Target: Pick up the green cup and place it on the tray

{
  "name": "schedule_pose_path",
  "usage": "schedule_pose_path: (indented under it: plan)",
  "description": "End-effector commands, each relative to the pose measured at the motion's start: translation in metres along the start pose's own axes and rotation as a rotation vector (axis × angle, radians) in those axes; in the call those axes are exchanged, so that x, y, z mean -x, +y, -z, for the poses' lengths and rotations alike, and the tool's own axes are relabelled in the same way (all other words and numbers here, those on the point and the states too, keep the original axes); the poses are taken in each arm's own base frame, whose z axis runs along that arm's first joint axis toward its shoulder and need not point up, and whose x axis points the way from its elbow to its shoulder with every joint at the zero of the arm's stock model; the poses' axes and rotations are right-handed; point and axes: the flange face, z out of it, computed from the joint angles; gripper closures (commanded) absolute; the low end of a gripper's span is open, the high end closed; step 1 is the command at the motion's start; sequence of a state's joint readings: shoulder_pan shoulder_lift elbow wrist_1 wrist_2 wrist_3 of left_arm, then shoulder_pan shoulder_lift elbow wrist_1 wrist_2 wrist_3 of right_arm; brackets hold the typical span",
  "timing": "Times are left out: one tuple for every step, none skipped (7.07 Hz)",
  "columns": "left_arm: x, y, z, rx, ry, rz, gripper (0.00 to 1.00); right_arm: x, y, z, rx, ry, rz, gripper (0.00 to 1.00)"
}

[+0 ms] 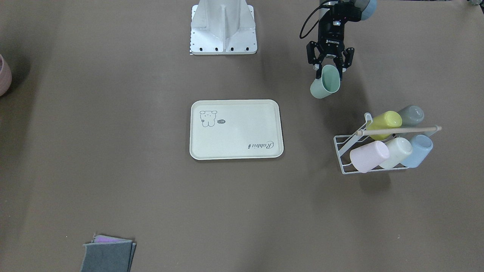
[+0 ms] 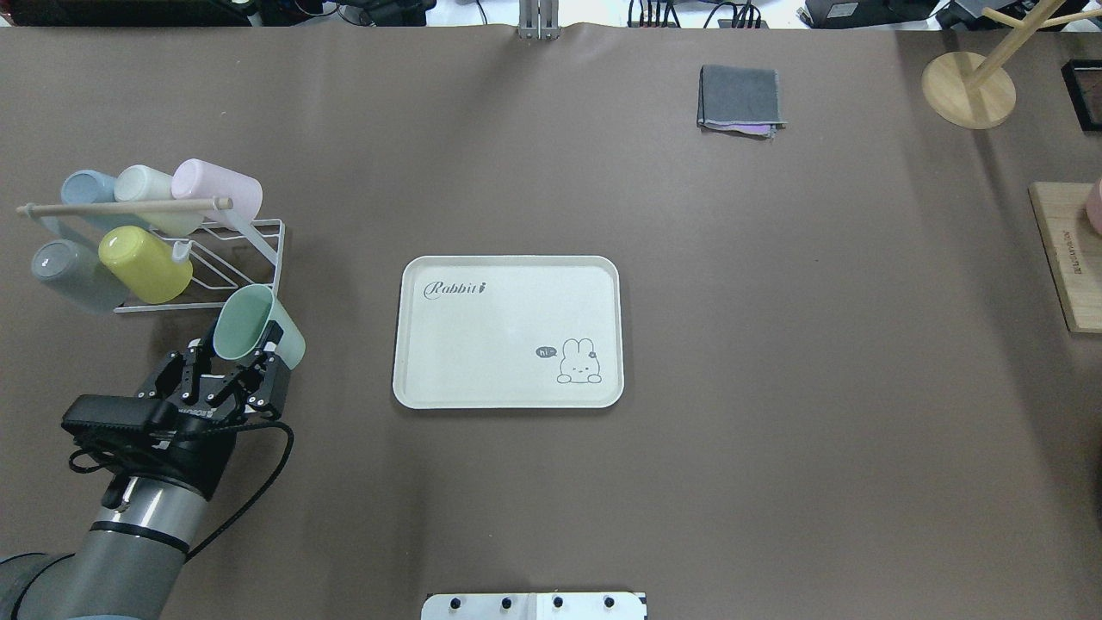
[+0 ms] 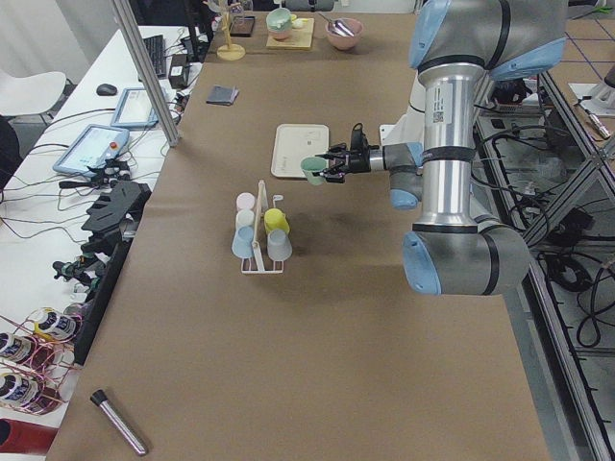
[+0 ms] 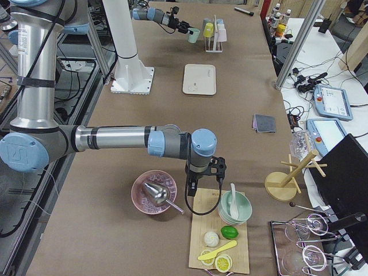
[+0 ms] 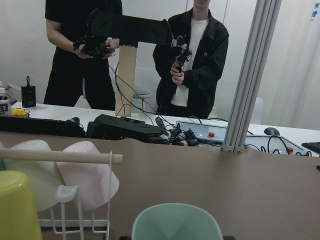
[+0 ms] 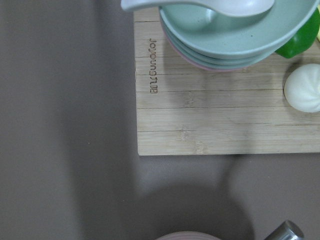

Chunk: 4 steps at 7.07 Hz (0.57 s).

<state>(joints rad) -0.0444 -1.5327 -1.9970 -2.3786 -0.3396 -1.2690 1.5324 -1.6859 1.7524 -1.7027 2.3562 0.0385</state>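
Because the green cup [image 2: 258, 325] is meant for the tray [image 2: 508, 331], the left gripper [image 2: 243, 346] is clamping it at its rim and holding it tilted in the air, just beside the wire rack [image 2: 250, 250] and well apart from the tray.

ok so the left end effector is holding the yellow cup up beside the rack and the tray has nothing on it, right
Not quite. The cup in the left end effector is the green cup, not the yellow cup, which sits on the rack. The overhead exterior view shows this. The rest stands: the cup is held up beside the rack and the tray has nothing on it.
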Motion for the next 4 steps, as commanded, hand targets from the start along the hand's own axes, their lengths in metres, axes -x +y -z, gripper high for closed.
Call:
schedule_pose_path:
  plan:
    - [-0.054,0.001,-0.038,-0.017,-0.029,0.003,0.62,-0.001,-0.001,-0.001,0.001,0.0,0.0,0.0]
    - [-0.089,0.007,-0.07,-0.016,-0.048,0.002,0.62,-0.001,-0.001,-0.001,0.001,0.0,0.0,0.0]
    - [-0.129,0.017,-0.104,-0.035,-0.065,0.009,0.62,-0.002,-0.001,-0.002,0.003,0.0,0.001,0.0]
    - [-0.162,0.012,-0.147,-0.076,-0.099,0.013,0.62,-0.002,-0.001,-0.002,0.004,0.0,0.0,0.0]
